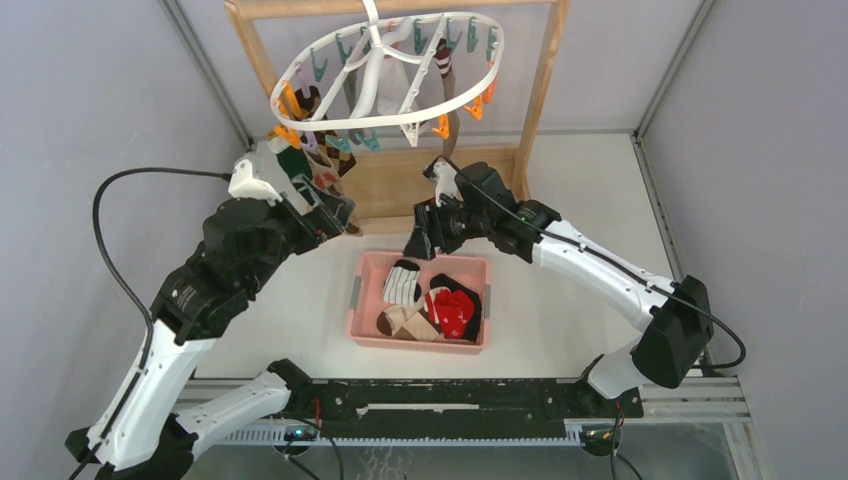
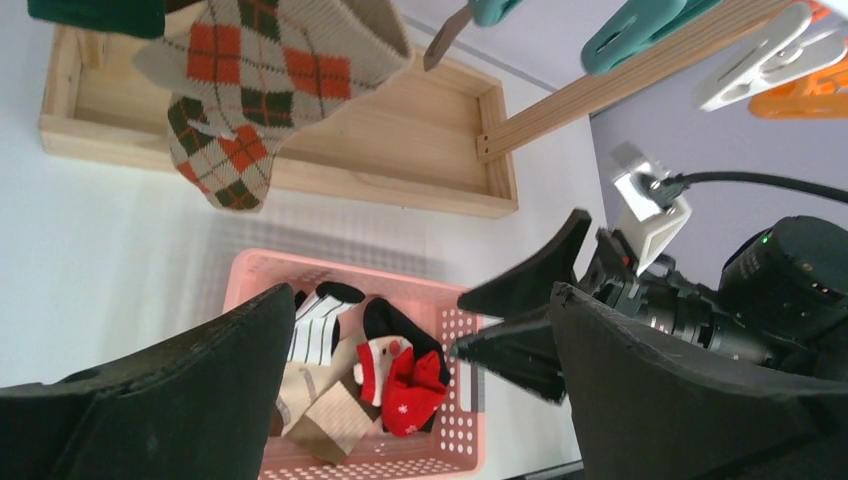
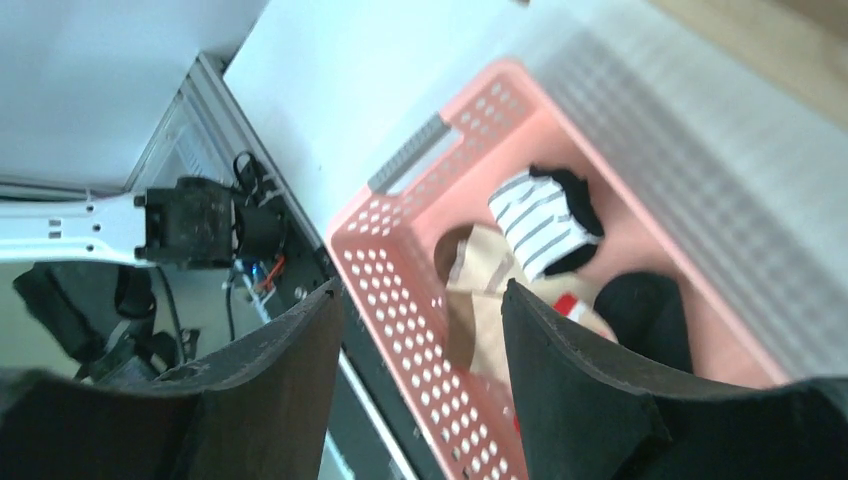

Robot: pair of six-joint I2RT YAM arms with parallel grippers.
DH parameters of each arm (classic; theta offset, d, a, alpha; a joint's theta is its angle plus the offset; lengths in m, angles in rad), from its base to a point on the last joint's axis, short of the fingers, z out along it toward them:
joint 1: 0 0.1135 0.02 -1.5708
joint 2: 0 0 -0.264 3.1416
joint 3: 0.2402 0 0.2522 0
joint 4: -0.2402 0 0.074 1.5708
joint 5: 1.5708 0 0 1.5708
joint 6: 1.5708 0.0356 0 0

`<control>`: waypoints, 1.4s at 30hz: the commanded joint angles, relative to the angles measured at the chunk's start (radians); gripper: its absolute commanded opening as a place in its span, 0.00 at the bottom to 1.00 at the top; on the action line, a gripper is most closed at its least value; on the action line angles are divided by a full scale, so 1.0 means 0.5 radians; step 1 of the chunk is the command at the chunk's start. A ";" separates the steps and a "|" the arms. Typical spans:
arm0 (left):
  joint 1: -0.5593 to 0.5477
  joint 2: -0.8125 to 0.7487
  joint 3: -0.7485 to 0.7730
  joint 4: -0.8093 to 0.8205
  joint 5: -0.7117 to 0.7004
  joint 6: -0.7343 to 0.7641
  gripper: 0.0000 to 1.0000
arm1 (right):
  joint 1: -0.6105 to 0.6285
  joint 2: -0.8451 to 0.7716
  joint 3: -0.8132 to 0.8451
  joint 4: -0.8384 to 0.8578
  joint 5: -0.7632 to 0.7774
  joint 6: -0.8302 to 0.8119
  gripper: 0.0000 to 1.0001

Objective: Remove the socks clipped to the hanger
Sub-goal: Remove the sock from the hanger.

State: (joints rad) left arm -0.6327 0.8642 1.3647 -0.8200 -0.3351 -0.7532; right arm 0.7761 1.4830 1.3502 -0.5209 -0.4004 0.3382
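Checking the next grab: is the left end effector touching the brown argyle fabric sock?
Apart. Left wrist view shows white table between the open left end effector and the hanging brown argyle fabric sock.

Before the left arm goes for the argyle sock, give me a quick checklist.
1. Left gripper open and empty: ok.
2. Argyle sock hanging free, nothing gripping it: ok.
3. Its clip showing in the left wrist view: not ok, the top of the frame cuts it off.
4. Right gripper open and empty over the basket: ok.
5. Basket has room for another sock: ok.
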 commanded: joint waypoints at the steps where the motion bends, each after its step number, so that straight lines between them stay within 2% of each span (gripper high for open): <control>1: -0.006 -0.155 -0.088 -0.044 0.068 -0.103 1.00 | 0.047 0.029 -0.042 0.674 0.148 -0.122 0.67; 12: -0.005 -0.382 -0.056 -0.286 0.157 -0.057 1.00 | 0.101 0.444 -0.033 1.587 0.335 -0.005 0.72; 21: -0.006 -0.439 -0.067 -0.395 0.209 -0.043 1.00 | 0.143 0.786 0.086 1.977 0.409 0.027 0.73; 42: -0.008 -0.374 -0.038 -0.466 0.195 -0.021 1.00 | 0.153 1.185 0.404 2.110 0.188 0.150 0.74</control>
State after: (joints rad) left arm -0.6327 0.6609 1.3109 -1.0557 -0.2325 -0.7826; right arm 0.8410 2.0624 1.5028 0.4637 -0.2710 0.3748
